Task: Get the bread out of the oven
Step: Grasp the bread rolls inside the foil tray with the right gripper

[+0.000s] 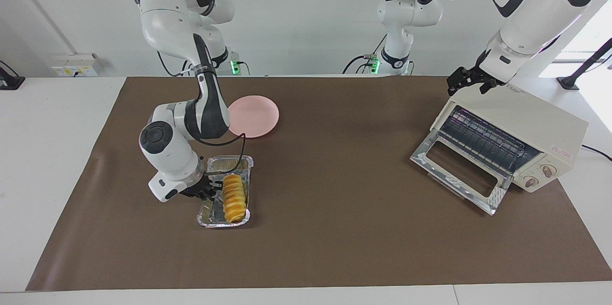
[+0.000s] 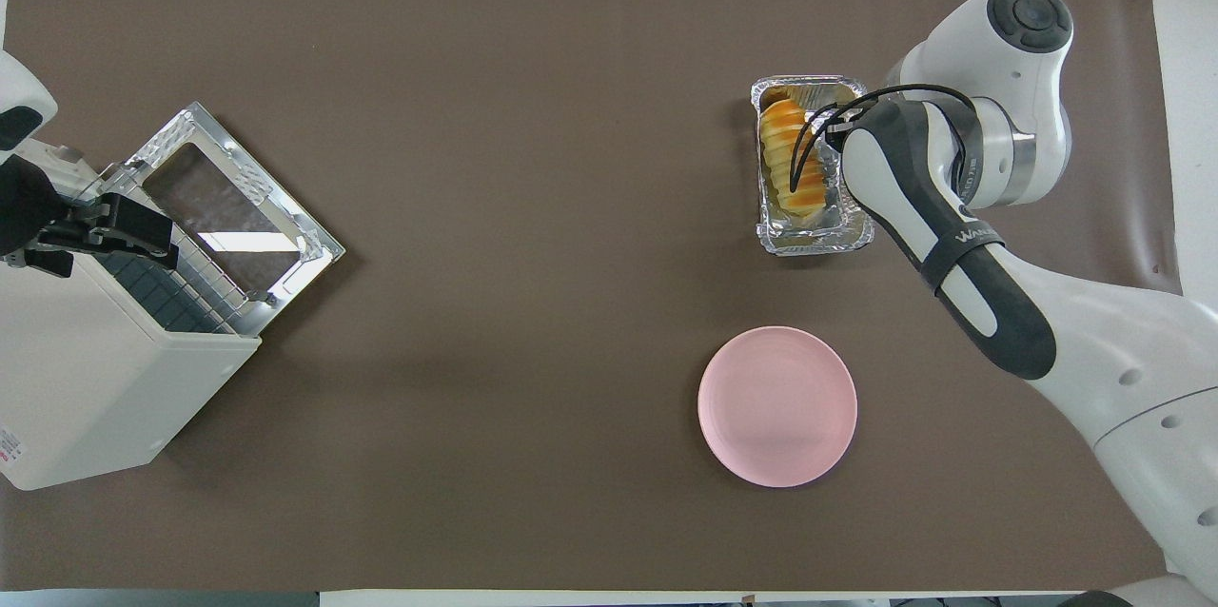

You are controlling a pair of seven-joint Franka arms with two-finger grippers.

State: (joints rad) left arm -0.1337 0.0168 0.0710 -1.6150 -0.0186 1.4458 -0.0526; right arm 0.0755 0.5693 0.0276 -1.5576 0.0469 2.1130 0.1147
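1. The bread (image 1: pixel 234 191) lay in a crinkled foil tray (image 1: pixel 224 219), lengthwise, with its ridged golden segments up. It was out of the oven (image 1: pixel 521 125) and well apart from it.
2. The foil tray sat flat on the brown mat (image 1: pixel 334 238), toward the right arm's end of the table and farther from the robots than the pink plate (image 1: pixel 256 114).
3. The right gripper (image 1: pixel 206 188) was low at the tray's long rim, on the side toward the right arm's end, just beside the bread. I could not tell whether its fingers were parted or clamped on the rim; in the overhead view the forearm covered them.
4. The left gripper (image 1: pixel 466 80) hung over the front edge of the oven's top, by the door opening. Its fingers stood apart and held nothing.
5. The oven stood at the left arm's end of the table, angled, with its glass door (image 1: pixel 456 171) dropped open onto the mat. The wire rack (image 1: pixel 487 140) inside was bare.
6. The pink plate carried nothing; the right arm's forearm passed over its edge in the facing view.
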